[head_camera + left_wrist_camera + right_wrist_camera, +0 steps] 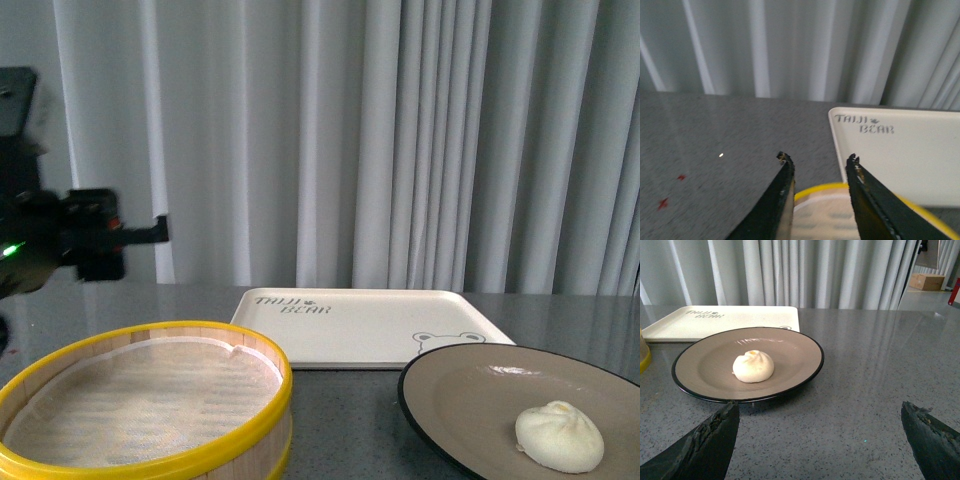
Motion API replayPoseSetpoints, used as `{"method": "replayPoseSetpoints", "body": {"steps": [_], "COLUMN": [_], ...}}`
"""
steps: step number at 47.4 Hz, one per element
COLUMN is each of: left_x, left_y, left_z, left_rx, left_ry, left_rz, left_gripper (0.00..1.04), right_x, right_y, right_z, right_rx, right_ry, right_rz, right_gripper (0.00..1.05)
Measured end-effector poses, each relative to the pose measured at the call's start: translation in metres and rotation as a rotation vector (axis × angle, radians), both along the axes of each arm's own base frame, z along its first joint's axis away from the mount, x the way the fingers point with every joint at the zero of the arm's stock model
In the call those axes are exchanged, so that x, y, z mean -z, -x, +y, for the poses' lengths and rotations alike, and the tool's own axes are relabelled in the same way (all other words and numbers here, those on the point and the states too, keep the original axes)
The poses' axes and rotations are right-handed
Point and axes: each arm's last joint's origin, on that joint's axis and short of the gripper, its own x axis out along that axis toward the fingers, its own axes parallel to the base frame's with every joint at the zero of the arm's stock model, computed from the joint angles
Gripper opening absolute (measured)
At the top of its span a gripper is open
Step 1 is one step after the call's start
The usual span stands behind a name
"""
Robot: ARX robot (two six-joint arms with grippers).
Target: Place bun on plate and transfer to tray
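The cream-white bun (560, 436) (753, 366) lies on the grey-beige, black-rimmed plate (462, 388) (796, 353) at the front right. The cream tray (360, 325) (742, 318) (905, 160) with bear lettering lies flat just behind the plate, with nothing on it. In the right wrist view my right gripper (819, 407) stands wide open and empty, low over the tabletop just short of the plate's near rim. My left gripper (818, 159) is open and empty too, hovering over the steamer basket's yellow rim (822, 189). My left arm (90, 236) hangs raised at the far left.
A round wooden steamer basket (140, 400) with a yellow rim and paper liner fills the front left, close beside the plate. Grey curtains hang behind the speckled grey table (875, 355). Bare table stretches beside the plate on the side away from the basket.
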Motion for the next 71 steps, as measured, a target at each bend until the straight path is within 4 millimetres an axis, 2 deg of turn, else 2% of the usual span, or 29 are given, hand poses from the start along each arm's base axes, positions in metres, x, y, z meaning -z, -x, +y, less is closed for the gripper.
{"method": "replayPoseSetpoints", "body": {"steps": [4,8,21,33,48,60,71], "left_x": [0.019,0.029,0.048,0.063,0.073,0.084,0.078], "left_y": [0.024,0.041,0.085,0.123,0.15,0.168,0.179], "left_z": [0.013,0.019,0.042,0.055,0.07,0.071,0.071], "left_rx": [0.012,0.033,0.015,0.022,0.019,0.021,0.02], "left_ry": [-0.017,-0.025,-0.033,-0.033,-0.033,-0.033,-0.033], "left_rz": [0.026,0.037,0.038,0.037,0.04,0.035,0.016], "left_gripper": [0.17,0.04,0.04,0.04,0.04,0.04,0.04], "right_x": [0.0,0.0,0.0,0.0,0.0,0.0,0.0], "right_y": [0.0,0.0,0.0,0.0,0.0,0.0,0.0], "right_z": [0.0,0.0,0.0,0.0,0.0,0.0,0.0], "right_rx": [0.0,0.0,0.0,0.0,0.0,0.001,0.001], "right_ry": [0.0,0.0,0.0,0.0,0.0,0.0,0.0], "right_rz": [0.0,0.0,0.0,0.0,0.0,0.0,0.0], "right_gripper": [0.96,0.96,0.96,0.96,0.96,0.96,0.96]}}
